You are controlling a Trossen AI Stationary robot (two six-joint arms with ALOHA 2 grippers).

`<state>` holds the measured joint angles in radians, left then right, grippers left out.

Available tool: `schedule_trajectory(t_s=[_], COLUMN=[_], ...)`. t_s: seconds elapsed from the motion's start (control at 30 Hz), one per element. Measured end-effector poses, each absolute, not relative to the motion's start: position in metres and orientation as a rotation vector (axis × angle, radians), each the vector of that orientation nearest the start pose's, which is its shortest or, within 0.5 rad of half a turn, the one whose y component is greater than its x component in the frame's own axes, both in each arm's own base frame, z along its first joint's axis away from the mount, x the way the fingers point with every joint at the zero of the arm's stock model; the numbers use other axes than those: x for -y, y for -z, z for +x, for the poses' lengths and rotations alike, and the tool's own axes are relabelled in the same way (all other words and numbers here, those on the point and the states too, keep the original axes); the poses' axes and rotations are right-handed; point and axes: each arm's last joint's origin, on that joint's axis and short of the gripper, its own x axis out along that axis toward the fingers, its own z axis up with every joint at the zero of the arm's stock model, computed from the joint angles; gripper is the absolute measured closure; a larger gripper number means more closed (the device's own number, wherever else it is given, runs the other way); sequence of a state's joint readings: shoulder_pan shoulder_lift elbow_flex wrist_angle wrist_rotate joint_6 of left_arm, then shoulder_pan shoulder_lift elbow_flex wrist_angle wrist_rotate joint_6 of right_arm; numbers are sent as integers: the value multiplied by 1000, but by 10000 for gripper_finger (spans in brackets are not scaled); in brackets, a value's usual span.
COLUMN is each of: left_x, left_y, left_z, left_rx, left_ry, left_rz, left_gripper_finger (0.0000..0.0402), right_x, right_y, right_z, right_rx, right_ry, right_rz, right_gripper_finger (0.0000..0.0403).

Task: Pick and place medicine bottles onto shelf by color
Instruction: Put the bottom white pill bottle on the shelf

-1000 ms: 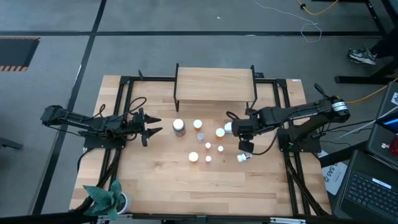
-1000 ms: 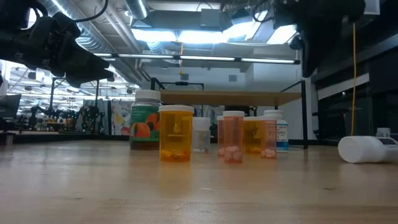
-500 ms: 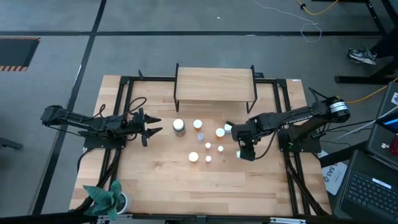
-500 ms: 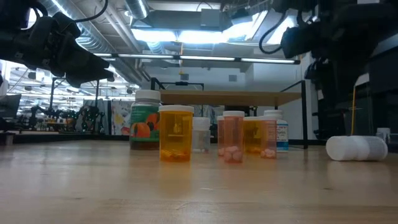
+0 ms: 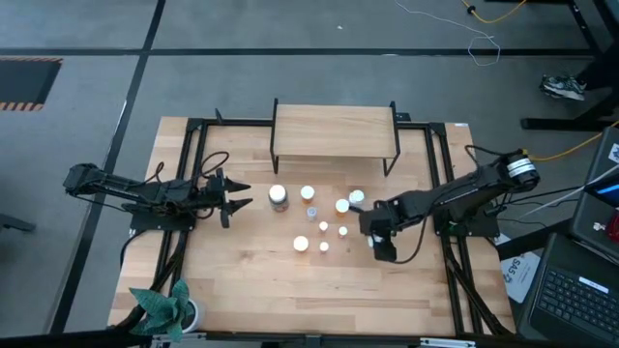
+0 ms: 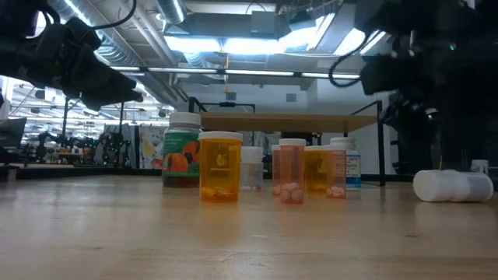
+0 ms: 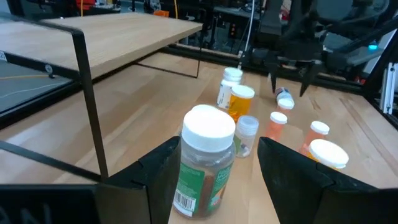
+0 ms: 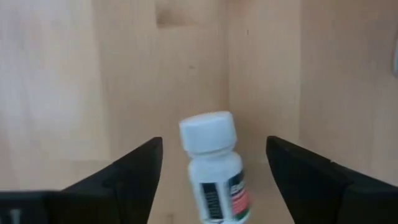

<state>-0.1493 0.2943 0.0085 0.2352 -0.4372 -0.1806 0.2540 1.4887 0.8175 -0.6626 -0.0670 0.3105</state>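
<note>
Grey floor surrounds the wooden table (image 5: pixel 242 280) in the high view, with the shelf (image 5: pixel 334 130) standing bare at its far edge. The left gripper (image 5: pixel 235 197) hangs beside a cluster of medicine bottles (image 5: pixel 319 217), its fingers spread and holding nothing. The right gripper (image 5: pixel 379 244) sits just right of the cluster, pointing down at the table. Level across the tabletop, the low view shows orange bottles (image 6: pixel 220 177) and a green-labelled bottle (image 6: pixel 181 150) standing upright in front of the shelf (image 6: pixel 288 119), while a white bottle (image 6: pixel 454 185) lies on its side apart at the right, under the dark right arm. From the left wrist, the fingers (image 7: pixel 160 171) stand spread on either side of the green-labelled bottle (image 7: pixel 205 158) without touching it. From the right wrist, the fingers (image 8: pixel 134 168) are spread wide around the lying white bottle (image 8: pixel 214 165), with clear gaps on both sides.
</note>
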Motion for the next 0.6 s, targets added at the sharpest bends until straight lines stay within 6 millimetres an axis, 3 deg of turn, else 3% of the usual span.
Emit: schedule_trajectory(t_s=[0.3, 0.47, 0.6], left_x=[5, 5, 5], left_y=[-163, -162, -162], left_z=[114, 114, 114], left_rx=[-33, -38, -41], left_ry=[-292, -293, -293], left_rz=[-162, -160, -160], left_gripper_finger=[193, 193, 193], right_x=[-77, -78, -78], right_y=[-137, -136, -140], right_z=[252, 257, 259], right_rx=[-1412, -1418, -1408], right_ry=[-76, -25, -21], right_rz=[59, 90, 87], right_gripper_finger=[121, 127, 161])
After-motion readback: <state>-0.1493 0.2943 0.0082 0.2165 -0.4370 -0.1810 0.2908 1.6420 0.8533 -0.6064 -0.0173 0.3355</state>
